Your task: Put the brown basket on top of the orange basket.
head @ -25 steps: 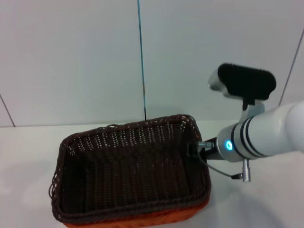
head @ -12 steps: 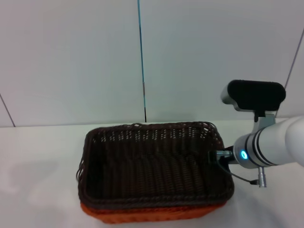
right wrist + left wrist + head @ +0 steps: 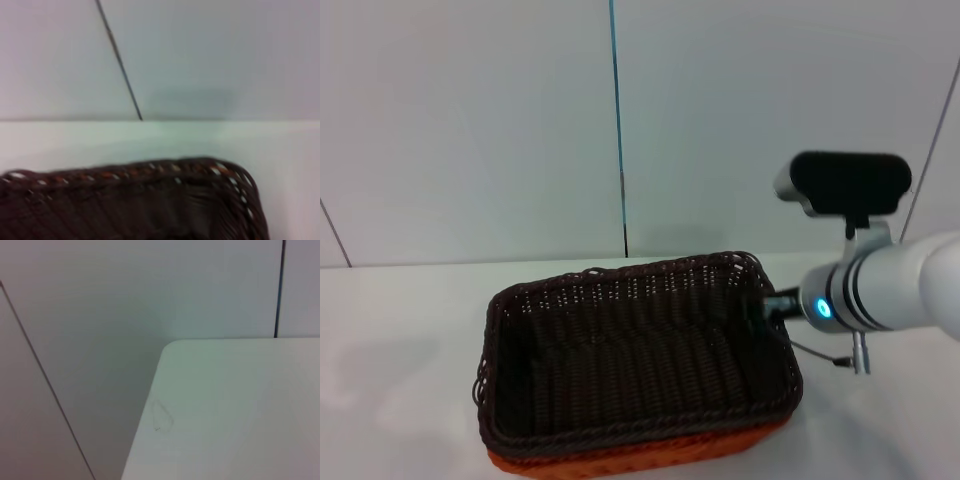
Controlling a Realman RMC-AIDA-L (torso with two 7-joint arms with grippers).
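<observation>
White table (image 3: pixel 400 330), panelled wall: brown basket (image 3: pixel 635 355) nested on orange basket (image 3: pixel 650 462), shifted slightly left and reseated since a moment ago, stacking apparently done; right gripper (image 3: pixel 767 306) at its right rim, finger state indiscernible.

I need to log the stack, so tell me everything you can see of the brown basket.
The brown basket is dark brown woven wicker, rectangular, with open-weave sloping sides and a braided rim. It is empty, upright and slightly skewed, nested in the orange basket, which shows only as a strip below it on the white table. The right gripper is at its right rim.
</observation>
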